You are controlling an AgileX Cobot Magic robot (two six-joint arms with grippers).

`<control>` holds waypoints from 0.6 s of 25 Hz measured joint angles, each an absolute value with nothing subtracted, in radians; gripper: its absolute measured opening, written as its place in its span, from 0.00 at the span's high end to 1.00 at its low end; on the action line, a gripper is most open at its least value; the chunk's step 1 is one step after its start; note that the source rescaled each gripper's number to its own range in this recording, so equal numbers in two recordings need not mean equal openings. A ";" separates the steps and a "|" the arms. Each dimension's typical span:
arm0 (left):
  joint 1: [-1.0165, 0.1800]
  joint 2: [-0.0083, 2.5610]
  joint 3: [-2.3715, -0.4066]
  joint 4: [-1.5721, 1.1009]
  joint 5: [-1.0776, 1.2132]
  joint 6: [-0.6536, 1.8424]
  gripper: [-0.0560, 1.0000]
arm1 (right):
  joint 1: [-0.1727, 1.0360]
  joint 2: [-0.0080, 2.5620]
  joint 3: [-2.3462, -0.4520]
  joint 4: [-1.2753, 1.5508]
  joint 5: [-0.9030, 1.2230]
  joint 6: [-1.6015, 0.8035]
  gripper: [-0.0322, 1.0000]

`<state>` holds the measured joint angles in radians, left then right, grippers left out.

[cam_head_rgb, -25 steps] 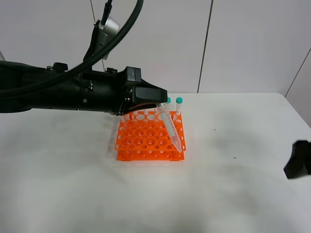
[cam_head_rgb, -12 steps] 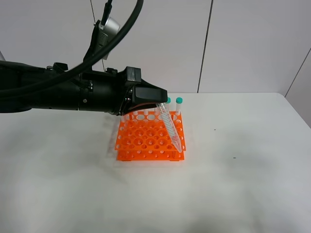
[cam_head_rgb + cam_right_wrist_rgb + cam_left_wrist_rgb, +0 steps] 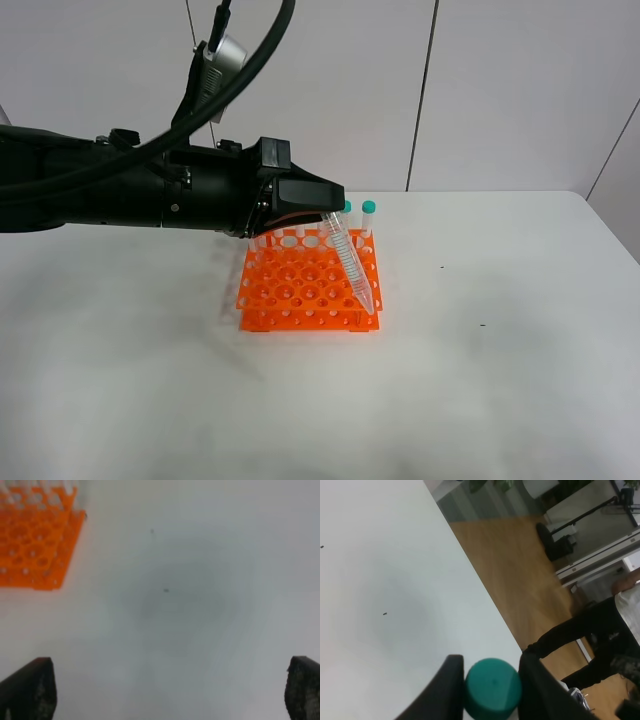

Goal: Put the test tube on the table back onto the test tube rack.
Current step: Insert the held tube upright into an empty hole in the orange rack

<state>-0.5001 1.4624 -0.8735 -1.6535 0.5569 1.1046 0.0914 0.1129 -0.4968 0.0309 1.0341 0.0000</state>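
Note:
My left gripper (image 3: 325, 205) is shut on the test tube (image 3: 351, 262) near its cap and holds it tilted over the orange test tube rack (image 3: 300, 285), with the pointed tip down near the rack's front right corner. The left wrist view shows the teal cap (image 3: 493, 686) clamped between the two fingers (image 3: 447, 690). My right gripper (image 3: 165, 690) is open over bare white table (image 3: 200, 605); it is out of the exterior high view. The rack also shows in the right wrist view (image 3: 35, 542).
Other teal-capped tubes (image 3: 368, 215) stand in the rack's back row. The left arm (image 3: 120, 190) stretches across the left side above the table (image 3: 480, 380). The table's right edge and the floor (image 3: 520, 580) show in the left wrist view.
The right gripper has left the right edge of the exterior high view. The left gripper and tube have not moved.

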 joint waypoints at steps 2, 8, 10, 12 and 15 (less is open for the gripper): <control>-0.500 1.462 -0.874 -1.653 0.557 1.105 0.94 | 0.081 0.071 -0.497 0.032 1.034 0.000 0.00; -0.500 1.462 -0.874 -1.653 0.557 1.105 0.94 | -0.012 -0.003 -0.497 0.032 1.034 0.000 0.00; -0.500 1.462 -0.874 -1.653 0.557 1.105 0.94 | -0.012 -0.003 -0.497 0.032 1.034 0.000 0.00; -0.500 1.462 -0.874 -1.653 0.557 1.105 0.94 | -0.002 -0.003 -0.497 0.031 1.034 0.000 0.00; -0.500 1.462 -0.874 -1.653 0.557 1.105 0.94 | 0.016 -0.003 -0.497 0.031 1.034 0.000 0.00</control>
